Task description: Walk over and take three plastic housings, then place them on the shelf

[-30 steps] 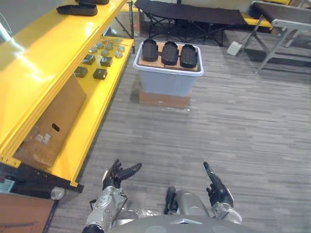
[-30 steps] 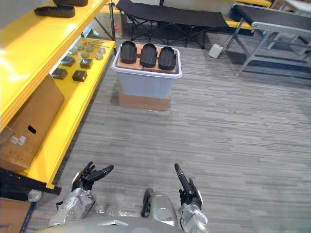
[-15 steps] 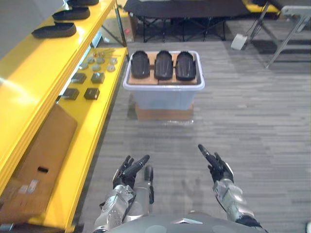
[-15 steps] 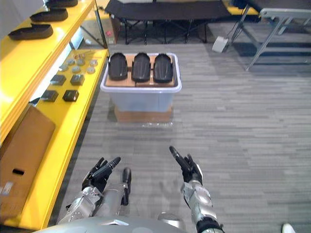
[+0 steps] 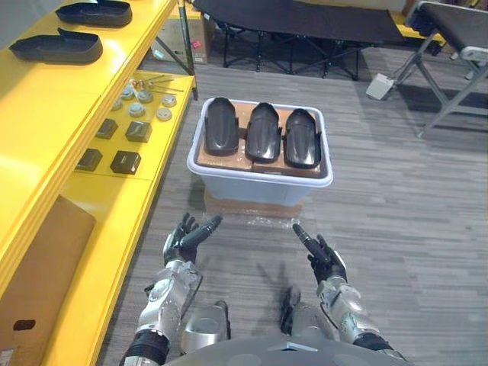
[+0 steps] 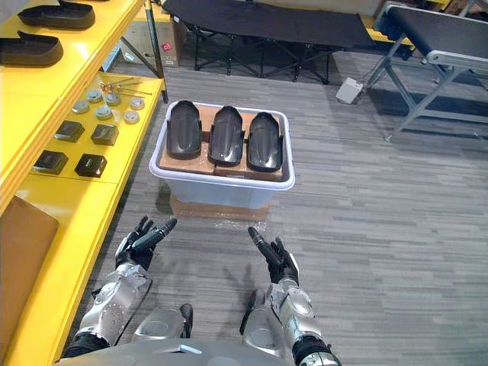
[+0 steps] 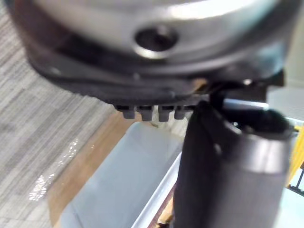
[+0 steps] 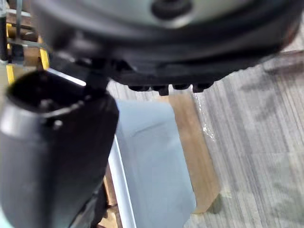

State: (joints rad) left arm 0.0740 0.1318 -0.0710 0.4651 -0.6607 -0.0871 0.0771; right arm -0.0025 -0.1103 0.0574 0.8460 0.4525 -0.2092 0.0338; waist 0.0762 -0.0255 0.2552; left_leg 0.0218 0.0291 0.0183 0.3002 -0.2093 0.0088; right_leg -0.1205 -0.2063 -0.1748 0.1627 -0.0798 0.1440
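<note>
Three black plastic housings (image 5: pixel 263 139) lie side by side on a brown board across a translucent white bin (image 5: pixel 259 181) on the floor ahead. Two more black housings (image 5: pixel 57 47) rest on the top of the yellow shelf (image 5: pixel 46 122) at the left. My left hand (image 5: pixel 187 239) and right hand (image 5: pixel 319 256) hover open, fingers straight and pointing toward the bin, a short way in front of it and apart from it. Both hold nothing. The bin's wall (image 7: pixel 123 175) appears past the left hand, and again as the bin (image 8: pixel 152 161) past the right hand.
The bin stands on a flat cardboard box (image 5: pixel 255 208). The shelf's lower level holds small black boxes (image 5: pixel 125 161) and round metal parts (image 5: pixel 145 103), plus a cardboard box (image 5: pixel 34 290). A black folding cot (image 5: pixel 305 23) and a metal stand (image 5: pixel 450 61) lie beyond.
The camera has come closer to the bin, which now sits larger and nearer. Both hands have risen and extended forward toward it.
</note>
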